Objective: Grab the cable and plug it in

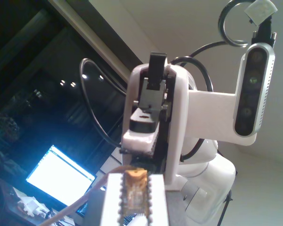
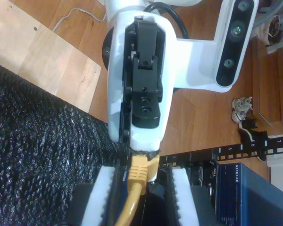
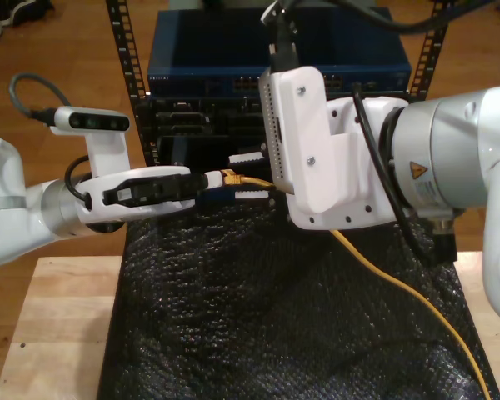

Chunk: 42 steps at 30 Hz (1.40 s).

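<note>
First wrist view: my first claw (image 1: 134, 175) is drawn narrow. The clear plug end of the cable (image 1: 133, 186) sits between its white ribbed fingers (image 1: 112, 197), apparently pinched there. The other arm's claw faces it close up.

Second wrist view: my second claw (image 2: 140, 175) has a finger on each side of the cable, just behind the yellow boot. The cord runs back between them toward the camera. Some gap shows beside the cord, so I cannot tell whether it is clamped or only bracketed. The first claw's tip touches the boot from the far side.

Exterior view: both claws meet at centre frame, above the black mat (image 3: 275, 333) on the surface (image 3: 58, 317). The first comes in from the exterior view's left, the second from its right. The cable trails off to the lower right corner. The blue switch (image 3: 333, 50) and its rack stand behind, at top centre.

Progress, as judged: the grab is done and the plug end is lifted and held in the air. The plug is not in any port. Left to do: settle which claw carries it, line it up with a socket and push it home.
</note>
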{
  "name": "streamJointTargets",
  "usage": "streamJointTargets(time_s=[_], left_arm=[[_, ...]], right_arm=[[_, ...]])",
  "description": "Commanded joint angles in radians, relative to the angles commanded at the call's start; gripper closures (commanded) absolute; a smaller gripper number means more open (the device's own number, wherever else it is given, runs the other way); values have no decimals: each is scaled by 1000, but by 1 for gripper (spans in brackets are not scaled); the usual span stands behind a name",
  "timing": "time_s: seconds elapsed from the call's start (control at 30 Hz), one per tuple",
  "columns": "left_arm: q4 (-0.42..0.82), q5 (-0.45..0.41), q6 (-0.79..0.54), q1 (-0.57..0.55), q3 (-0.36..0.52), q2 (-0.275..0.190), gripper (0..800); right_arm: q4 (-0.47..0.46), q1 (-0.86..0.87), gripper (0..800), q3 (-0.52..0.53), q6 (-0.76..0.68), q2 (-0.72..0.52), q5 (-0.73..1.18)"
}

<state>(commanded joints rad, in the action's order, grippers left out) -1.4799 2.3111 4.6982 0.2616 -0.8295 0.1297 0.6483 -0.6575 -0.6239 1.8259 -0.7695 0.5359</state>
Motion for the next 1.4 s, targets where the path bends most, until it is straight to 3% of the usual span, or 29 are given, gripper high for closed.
streamJointTargets(time_s=[1.4], left_arm=[[-2,35,0,-8,0,0,792]], right_arm=[[2,-23,593,-5,-2,-3,-2]])
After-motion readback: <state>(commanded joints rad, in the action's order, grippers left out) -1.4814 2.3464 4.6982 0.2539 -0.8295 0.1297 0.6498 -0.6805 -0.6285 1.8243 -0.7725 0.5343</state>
